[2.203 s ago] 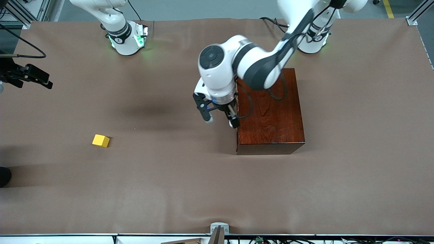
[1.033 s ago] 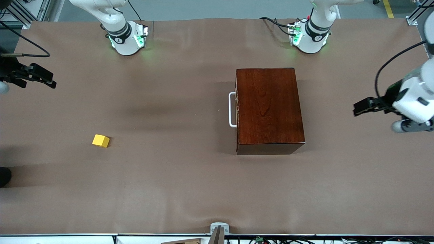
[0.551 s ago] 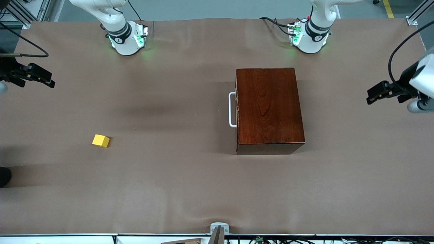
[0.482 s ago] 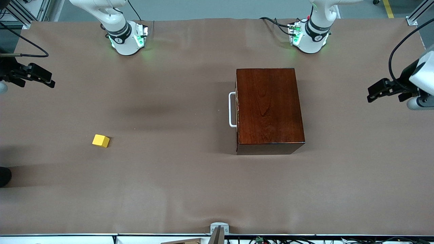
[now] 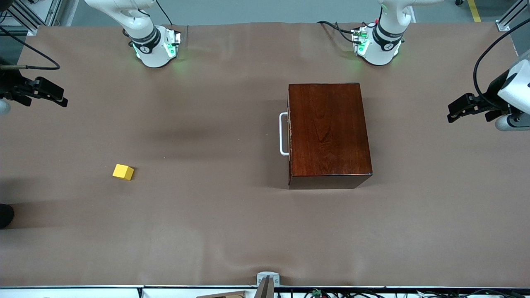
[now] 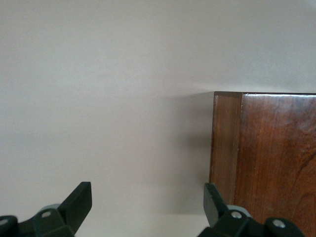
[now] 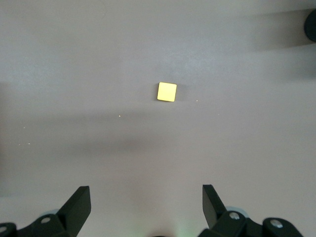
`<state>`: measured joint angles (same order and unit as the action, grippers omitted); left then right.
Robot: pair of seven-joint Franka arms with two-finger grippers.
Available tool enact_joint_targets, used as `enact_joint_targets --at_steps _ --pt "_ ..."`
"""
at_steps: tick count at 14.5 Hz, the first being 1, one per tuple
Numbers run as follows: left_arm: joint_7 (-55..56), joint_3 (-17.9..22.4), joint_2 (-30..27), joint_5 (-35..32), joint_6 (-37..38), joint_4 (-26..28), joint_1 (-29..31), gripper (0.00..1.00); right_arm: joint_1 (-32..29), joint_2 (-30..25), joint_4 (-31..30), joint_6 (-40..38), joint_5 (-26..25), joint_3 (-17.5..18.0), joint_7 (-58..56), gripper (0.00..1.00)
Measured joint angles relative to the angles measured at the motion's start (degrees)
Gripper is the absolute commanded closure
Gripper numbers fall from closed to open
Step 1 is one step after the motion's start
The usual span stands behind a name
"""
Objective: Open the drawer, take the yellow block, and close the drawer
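Note:
The dark reddish-brown wooden box (image 5: 327, 134) stands mid-table toward the left arm's end. Its drawer is shut, and the white handle (image 5: 283, 133) faces the right arm's end. The yellow block (image 5: 123, 171) lies on the bare table toward the right arm's end, well apart from the box. It also shows in the right wrist view (image 7: 167, 92). My left gripper (image 6: 147, 195) is open and empty, up over the left arm's end of the table (image 5: 507, 123); a corner of the box (image 6: 266, 163) lies under it. My right gripper (image 7: 146, 197) is open and empty, over the right arm's end (image 5: 3, 106).
The brown table cover (image 5: 215, 231) spreads wide around the box and the block. The two arm bases (image 5: 155, 47) (image 5: 379, 45) stand at the edge farthest from the front camera. A metal fitting (image 5: 267, 279) sits at the nearest edge.
My left gripper has drawn away from the drawer handle to the left arm's end of the table and has since barely moved. The drawer stays shut. The block and right arm have not moved.

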<state>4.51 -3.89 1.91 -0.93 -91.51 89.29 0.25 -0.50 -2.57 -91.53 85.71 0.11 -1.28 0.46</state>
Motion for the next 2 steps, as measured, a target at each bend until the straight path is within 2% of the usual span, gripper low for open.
enact_joint_targets --at_steps 2 --pt "0.0 -0.02 0.0 0.0 -0.01 0.01 0.0 0.0 -0.01 0.01 0.0 -0.04 0.0 -0.01 0.0 0.0"
